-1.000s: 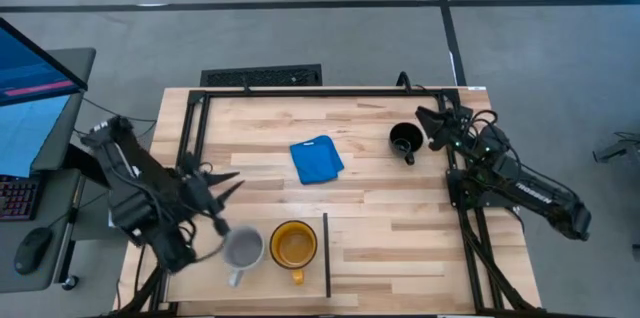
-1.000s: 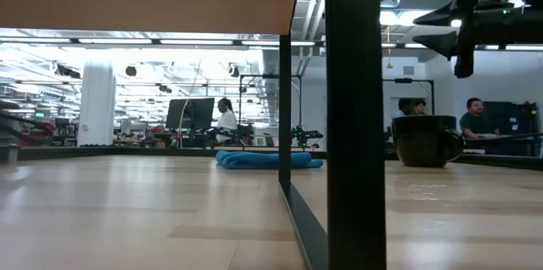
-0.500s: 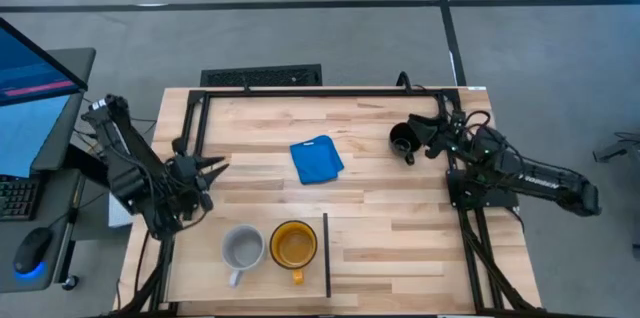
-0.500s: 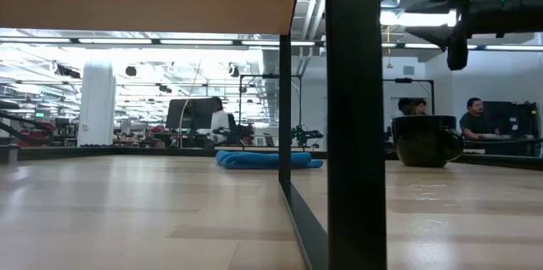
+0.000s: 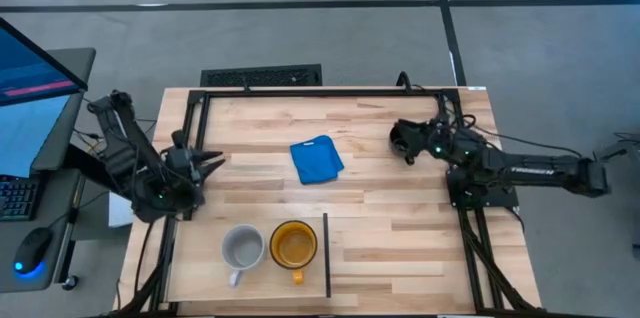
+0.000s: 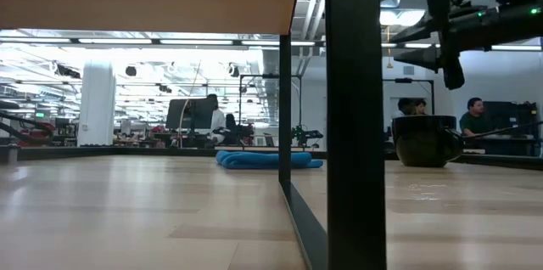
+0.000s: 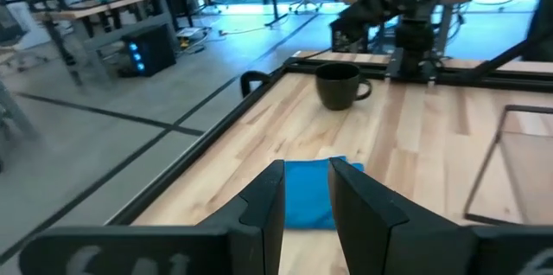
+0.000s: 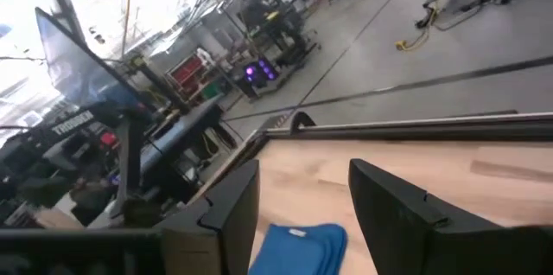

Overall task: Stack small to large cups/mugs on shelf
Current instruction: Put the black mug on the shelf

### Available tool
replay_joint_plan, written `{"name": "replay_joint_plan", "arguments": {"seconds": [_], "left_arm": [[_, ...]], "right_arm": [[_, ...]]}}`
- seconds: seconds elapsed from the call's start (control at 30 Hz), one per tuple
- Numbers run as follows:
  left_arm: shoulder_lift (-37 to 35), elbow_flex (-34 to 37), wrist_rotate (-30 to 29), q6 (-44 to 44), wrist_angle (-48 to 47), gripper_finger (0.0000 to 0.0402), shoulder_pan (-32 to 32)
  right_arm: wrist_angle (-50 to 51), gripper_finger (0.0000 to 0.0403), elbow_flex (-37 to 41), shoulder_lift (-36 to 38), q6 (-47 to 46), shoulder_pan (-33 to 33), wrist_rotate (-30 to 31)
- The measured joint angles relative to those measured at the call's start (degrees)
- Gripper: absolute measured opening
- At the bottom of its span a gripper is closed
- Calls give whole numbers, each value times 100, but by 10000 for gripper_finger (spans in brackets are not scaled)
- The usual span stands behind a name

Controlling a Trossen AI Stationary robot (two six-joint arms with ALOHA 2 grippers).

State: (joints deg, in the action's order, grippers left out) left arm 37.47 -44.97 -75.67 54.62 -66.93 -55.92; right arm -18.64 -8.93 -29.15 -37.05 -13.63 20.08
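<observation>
High view: the black mug (image 5: 403, 140) is taken as the landmark here, and the right gripper (image 5: 412, 139) is seen directly over it, fingers about half open, nothing pinched yet.

Low view: the same gripper (image 6: 443, 41) is seen hanging well above the mug's rim (image 6: 424, 140), not touching it.

Step in hand: judged to be the pick-up of the black mug, the smallest of the three (so probably the last to go in).

Next move: a drop down onto the rim or handle would be needed, then a squeeze, then a carry over to the shelf (image 5: 268, 258).

Left gripper (image 5: 212, 162): parked well away from the black mug, at the far side of the table, with the blue cloth (image 5: 316, 159) lying between them. Its fingers (image 7: 266, 205) are seen only partly apart, and nothing is held between them.

Grey-white mug (image 5: 241, 249): stood on the shelf, well apart from the black mug, touching or nearly touching the yellow one. Nothing is seen inside it.

Yellow mug (image 5: 293, 245): stood just beside the thin dark divider (image 5: 326, 255), on the side away from the black mug. No mug nested in it yet.

Black mug contents: cannot be told, the inside is too dark.

Stack status: not started, all three mugs are sat separately.
</observation>
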Motion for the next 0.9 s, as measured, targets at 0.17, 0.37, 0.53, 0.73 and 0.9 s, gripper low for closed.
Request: {"name": "replay_joint_plan", "arguments": {"seconds": [0.17,0.37,0.53,0.73,0.9], "left_arm": [[-314,401,282,-1256,1412,83,75],[-713,605,400,-1922,1836,83,640],[-923,608,781,-2423,1932,83,1292],[-974,718,1055,-3353,2717,83,2033],[-972,1148,1993,-4702,4490,83,2770]], "right_arm": [[-619,202,0,-450,1,-14,120],[-1175,202,2,-866,104,-37,116],[-1376,202,4,-1072,132,-33,109],[-1404,202,4,-1149,155,-24,82],[-1402,202,4,-1147,163,-24,78]]}}
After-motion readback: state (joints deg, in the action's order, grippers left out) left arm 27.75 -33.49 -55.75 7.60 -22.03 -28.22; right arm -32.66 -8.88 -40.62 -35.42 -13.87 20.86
